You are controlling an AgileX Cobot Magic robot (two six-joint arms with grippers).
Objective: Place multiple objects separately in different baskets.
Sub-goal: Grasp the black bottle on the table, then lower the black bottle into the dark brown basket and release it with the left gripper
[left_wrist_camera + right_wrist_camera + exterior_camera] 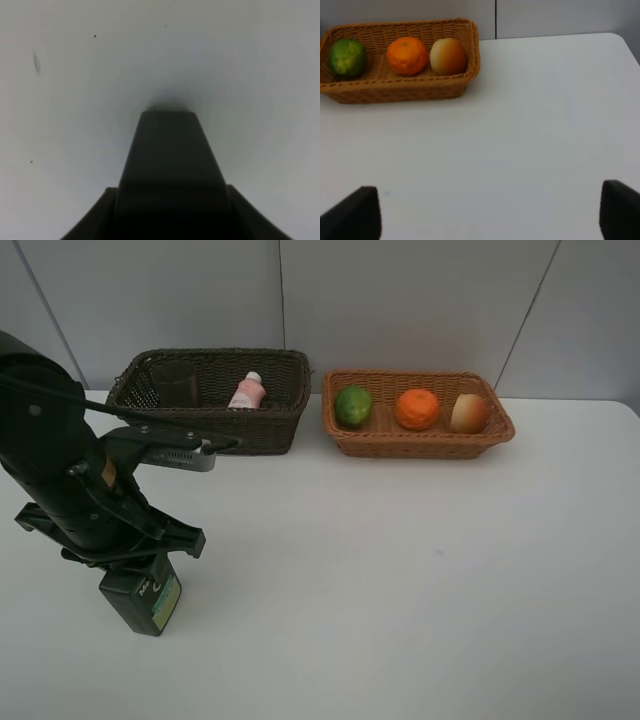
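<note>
The dark green pump bottle [143, 602] is at the front left of the white table [400, 560], under my left arm. My left gripper [132, 572] is closed around its upper part; in the left wrist view the bottle [170, 160] fills the gap between the jaws. The deep dark brown basket [270, 425] holds the mauve cup [175, 384] and the pink bottle [247, 391]. The light orange-brown basket [420, 445] holds the lime [353, 406], orange [417, 409] and peach-like fruit [468, 413]. My right gripper [492, 212] is open and empty, out of the exterior view.
Both baskets stand side by side at the back of the table against the grey wall. The right wrist view shows the light basket [395, 90] with the three fruits, and the table's far right edge [627, 47].
</note>
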